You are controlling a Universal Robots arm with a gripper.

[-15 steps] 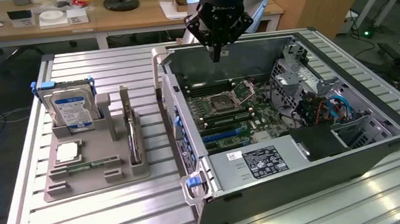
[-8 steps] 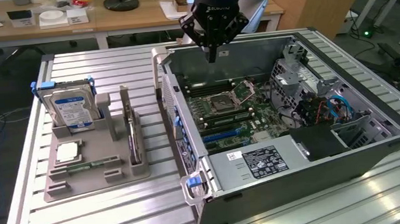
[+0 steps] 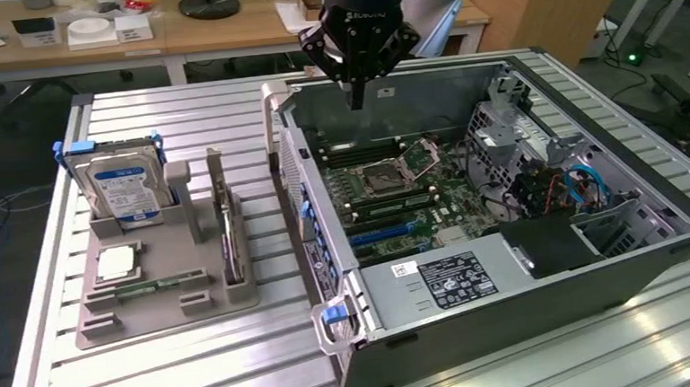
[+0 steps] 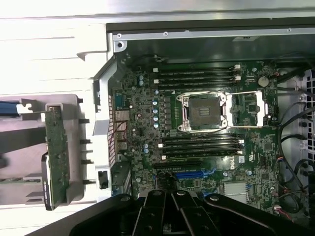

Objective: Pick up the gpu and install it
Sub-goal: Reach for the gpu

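Note:
The gpu stands on its long edge in a slot of the grey holder, on the exterior view's left beside the computer case. The wrist view catches the same gpu as a green-brown card in that holder. My gripper hangs above the far part of the open case, over the motherboard and well away from the gpu. Its fingers are shut with nothing between them, as the gripper also appears over the motherboard.
A hard drive with a blue-white label stands at the holder's far end, a memory stick lies near its front. Inside the case are the CPU socket, a blue slot, a power supply and cables. Desks stand behind the table.

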